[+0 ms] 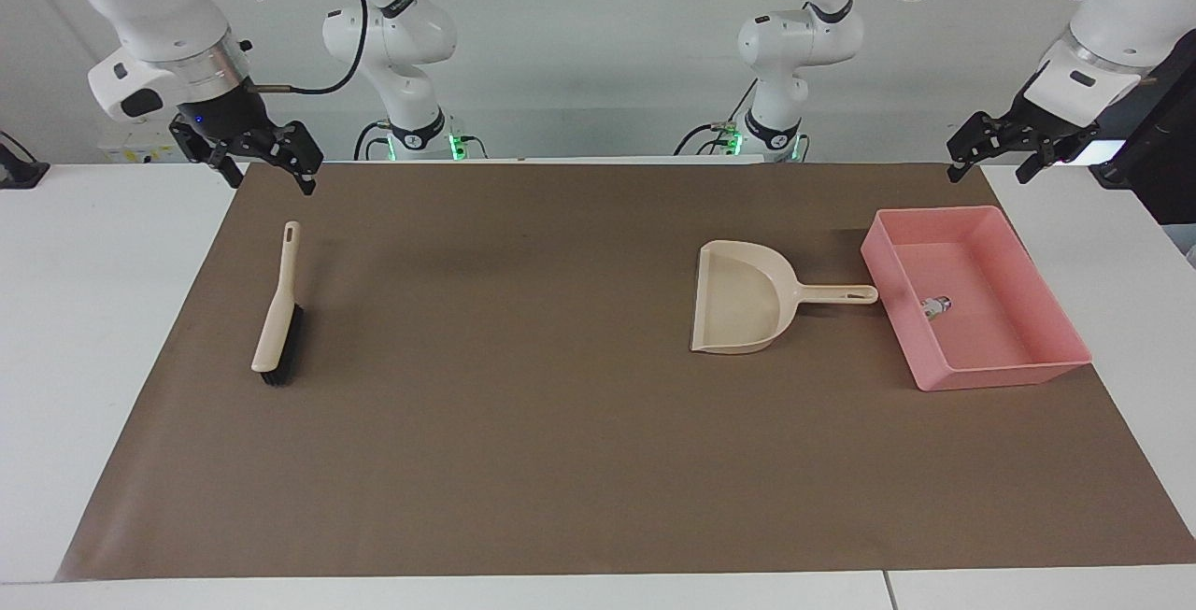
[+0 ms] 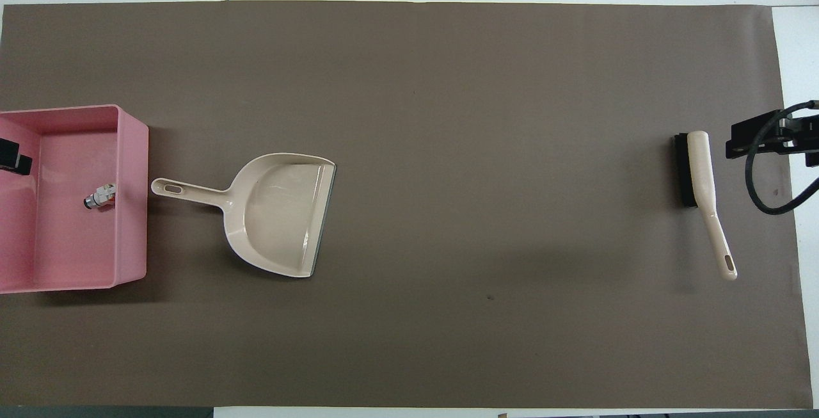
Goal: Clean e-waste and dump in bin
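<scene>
The pink bin [image 1: 1046, 290] stands on the brown mat at the left arm's end of the table; it also shows in the overhead view [image 2: 132, 200]. The white e-waste bit with an orange patch and grey end [image 1: 935, 305] lies inside it, close to the wall beside the dustpan, and shows in the overhead view too [image 2: 100, 198]. The black chip is not in sight. My left gripper [image 1: 988, 171] hangs open and empty in the air over the mat's edge by the bin. My right gripper [image 1: 269, 177] hangs open and empty above the mat near the brush handle's tip.
A beige dustpan [image 1: 743, 300] lies empty beside the bin, its handle pointing at the bin. A beige brush with black bristles [image 1: 277, 320] lies at the right arm's end. A tiny dark speck [image 2: 489, 297] sits on the mat [image 1: 523, 423].
</scene>
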Controlling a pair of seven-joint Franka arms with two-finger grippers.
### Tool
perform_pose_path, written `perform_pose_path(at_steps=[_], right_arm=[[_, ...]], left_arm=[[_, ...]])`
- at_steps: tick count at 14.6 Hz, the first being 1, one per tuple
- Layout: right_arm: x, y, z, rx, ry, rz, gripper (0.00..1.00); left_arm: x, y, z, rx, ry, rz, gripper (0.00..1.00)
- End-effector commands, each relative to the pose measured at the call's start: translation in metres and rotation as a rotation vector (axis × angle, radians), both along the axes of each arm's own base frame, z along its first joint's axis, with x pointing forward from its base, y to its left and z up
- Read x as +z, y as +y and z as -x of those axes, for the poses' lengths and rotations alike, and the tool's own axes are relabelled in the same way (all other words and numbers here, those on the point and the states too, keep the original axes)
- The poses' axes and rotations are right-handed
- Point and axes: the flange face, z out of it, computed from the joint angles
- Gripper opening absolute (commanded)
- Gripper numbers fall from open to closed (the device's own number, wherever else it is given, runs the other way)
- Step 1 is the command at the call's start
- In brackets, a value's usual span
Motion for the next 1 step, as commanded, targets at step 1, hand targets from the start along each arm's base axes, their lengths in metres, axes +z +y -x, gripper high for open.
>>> perform_pose_path(at_steps=[1], right_arm=[[-0.0015, -0.0027, 0.0028, 0.01, -0.012, -0.01, 1.0]], left_arm=[[0.0016, -0.0061, 0.0043, -0.009, -0.016, -0.016, 0.99]])
